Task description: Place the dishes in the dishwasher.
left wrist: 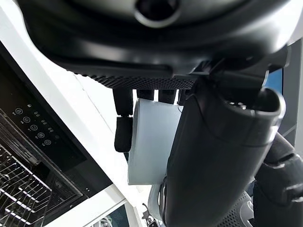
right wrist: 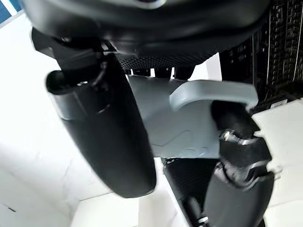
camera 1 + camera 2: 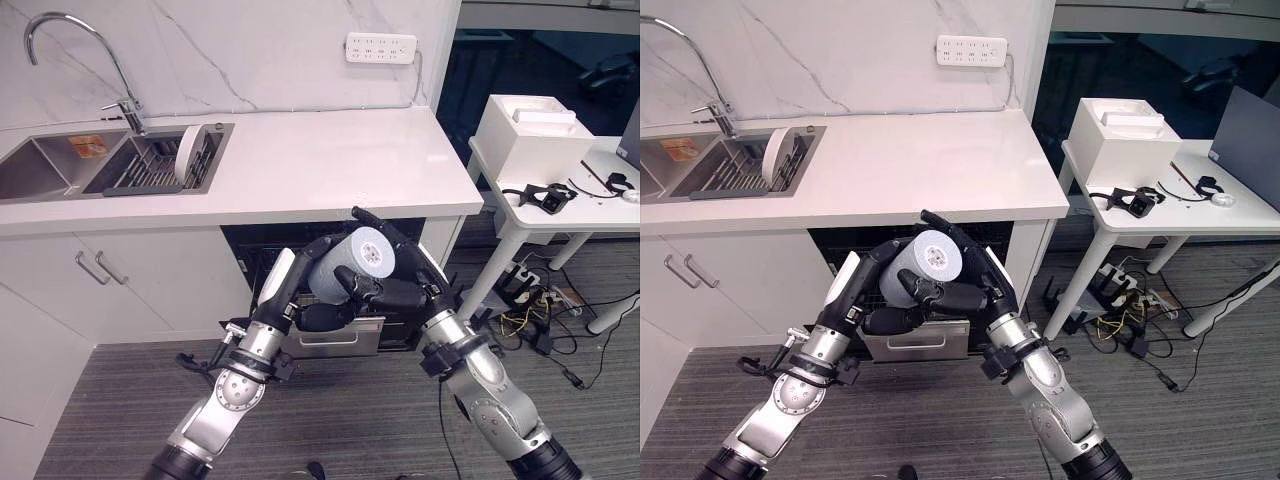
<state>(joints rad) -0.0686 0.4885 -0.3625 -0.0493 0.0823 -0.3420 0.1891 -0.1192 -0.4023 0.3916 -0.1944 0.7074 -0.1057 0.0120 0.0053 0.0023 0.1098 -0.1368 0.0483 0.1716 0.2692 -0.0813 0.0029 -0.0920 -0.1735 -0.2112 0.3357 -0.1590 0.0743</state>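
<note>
Mug (image 3: pixel 352 262), pale grey, lies on its side between both hands in front of the open dishwasher (image 3: pixel 330 325). Left hand (image 3: pixel 300 285) curls round it, right hand (image 3: pixel 405 280) still open, closing on it. Best lowered level into the rack, handle clear of the wires. Farther off, a plate (image 3: pixel 187 152) stands in the sink (image 3: pixel 60 165).

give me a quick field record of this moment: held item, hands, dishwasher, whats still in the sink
held item: pale blue-grey mug with a handle, lying sideways, base toward the camera
left hand: curled round the mug
right hand: still open, closing on the mug
dishwasher: open under the counter, rack pulled out below the mug
sink rack: one white plate standing on edge
</note>
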